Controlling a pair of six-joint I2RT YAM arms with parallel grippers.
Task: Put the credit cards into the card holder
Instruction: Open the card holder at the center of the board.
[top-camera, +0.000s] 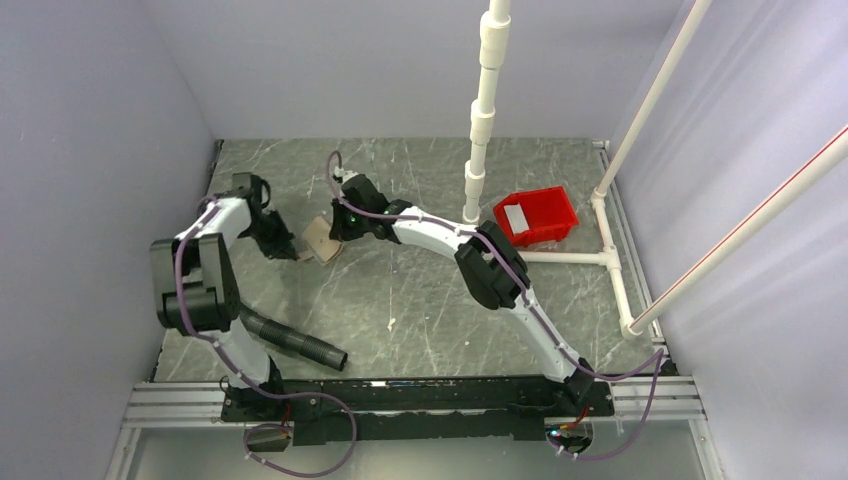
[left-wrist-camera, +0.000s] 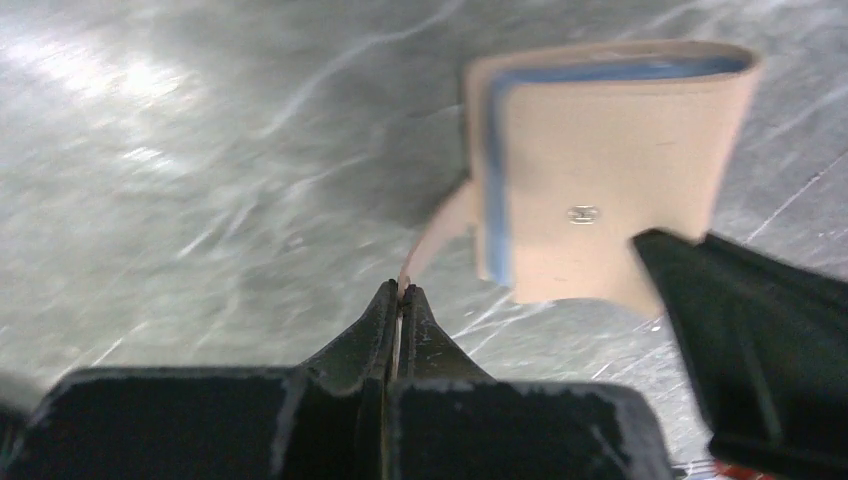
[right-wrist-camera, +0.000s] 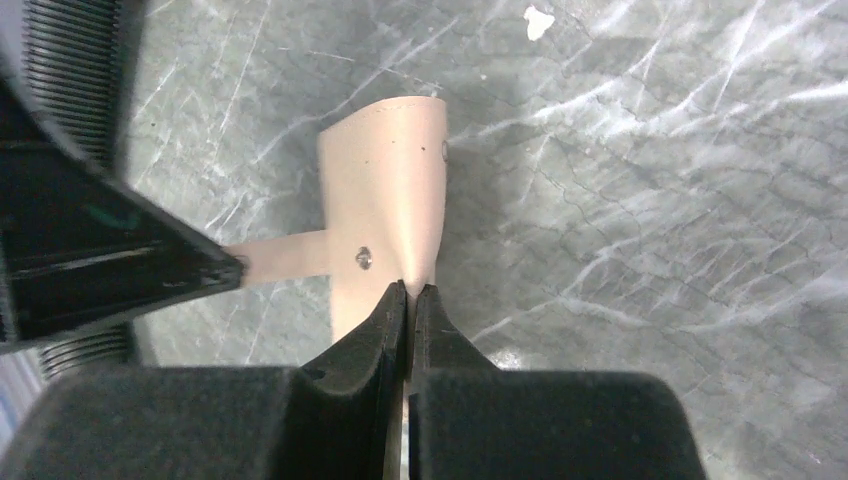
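The tan card holder (top-camera: 322, 243) is held between both grippers, left of the table's middle. In the left wrist view the card holder (left-wrist-camera: 610, 170) shows a bluish-grey inner edge and a small metal snap. My left gripper (left-wrist-camera: 404, 293) is shut on its thin pale snap tab (left-wrist-camera: 432, 235). In the right wrist view my right gripper (right-wrist-camera: 410, 290) is shut on the edge of the card holder (right-wrist-camera: 385, 190). A pale white-grey credit card (top-camera: 516, 217) lies in the red tray (top-camera: 541, 217). The left gripper (top-camera: 298, 250) and the right gripper (top-camera: 333, 232) meet at the holder.
A white pipe post (top-camera: 483, 110) stands behind the right arm, with white pipes (top-camera: 600, 256) along the right side. A black ribbed cylinder (top-camera: 295, 342) lies near the left arm's base. Grey walls close in the left and back.
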